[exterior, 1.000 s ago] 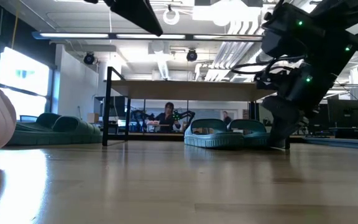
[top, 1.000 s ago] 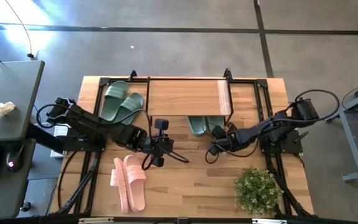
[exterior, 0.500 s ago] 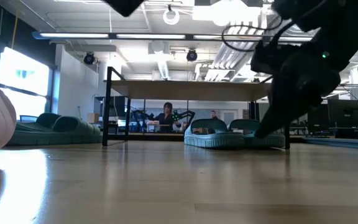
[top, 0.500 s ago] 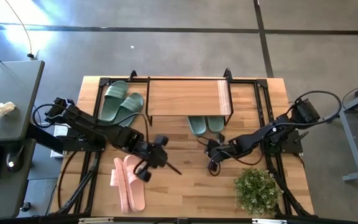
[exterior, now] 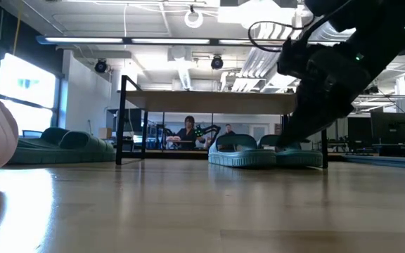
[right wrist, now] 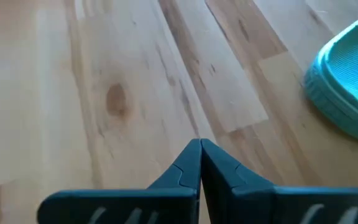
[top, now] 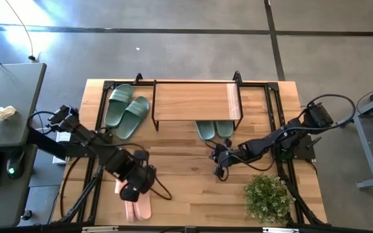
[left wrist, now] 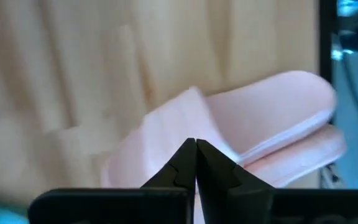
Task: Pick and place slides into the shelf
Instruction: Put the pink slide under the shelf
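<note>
Hazard: left claw (top: pixel 129 192), fingers together and empty above the pale pink rubber slides (top: pixel 141 207) well off the plank-topped, black-framed shelf (top: pixel 193 101), may shove rather than grasp them; right claw (top: pixel 216 169) likewise closed.

no readable text, labels or brands, perhaps too small to make out

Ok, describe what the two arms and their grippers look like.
Both arms are dark, jointed links with black cables looping beside them. The left gripper and right gripper each end in two black, wedge-shaped fingers tapering to a point. Small green lights show on the arm in the low view.
</note>
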You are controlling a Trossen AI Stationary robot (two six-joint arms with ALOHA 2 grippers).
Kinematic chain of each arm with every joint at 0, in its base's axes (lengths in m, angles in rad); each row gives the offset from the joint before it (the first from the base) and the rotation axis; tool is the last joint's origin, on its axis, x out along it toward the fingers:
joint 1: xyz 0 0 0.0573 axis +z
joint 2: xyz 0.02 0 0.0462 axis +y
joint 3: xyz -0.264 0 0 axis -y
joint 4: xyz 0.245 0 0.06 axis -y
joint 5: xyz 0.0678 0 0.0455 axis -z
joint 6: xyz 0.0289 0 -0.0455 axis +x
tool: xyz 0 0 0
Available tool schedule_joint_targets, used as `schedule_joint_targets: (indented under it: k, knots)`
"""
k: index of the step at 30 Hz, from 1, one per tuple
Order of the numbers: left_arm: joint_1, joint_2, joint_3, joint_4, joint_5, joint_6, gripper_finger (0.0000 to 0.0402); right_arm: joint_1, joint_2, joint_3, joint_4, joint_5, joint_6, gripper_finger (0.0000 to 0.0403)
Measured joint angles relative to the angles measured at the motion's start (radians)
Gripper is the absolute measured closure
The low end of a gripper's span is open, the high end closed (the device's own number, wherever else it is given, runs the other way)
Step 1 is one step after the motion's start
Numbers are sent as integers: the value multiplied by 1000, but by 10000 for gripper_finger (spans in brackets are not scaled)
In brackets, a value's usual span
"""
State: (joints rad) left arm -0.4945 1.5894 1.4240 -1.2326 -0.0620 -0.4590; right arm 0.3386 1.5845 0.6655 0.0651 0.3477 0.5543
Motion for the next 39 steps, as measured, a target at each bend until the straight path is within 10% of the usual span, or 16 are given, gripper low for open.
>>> schedule_joint_targets:
  k: [10,25,39]
  knots:
    - [-78,149,328,-231,-150,-19,402,0,0,0,16,6,-13,402]
    - [-91,472,507,-339,57,115,397,1,0,0,21,11,-39,402]
    - [-81,468,447,-339,11,147,208,2,0,0,30,60,-66,402]
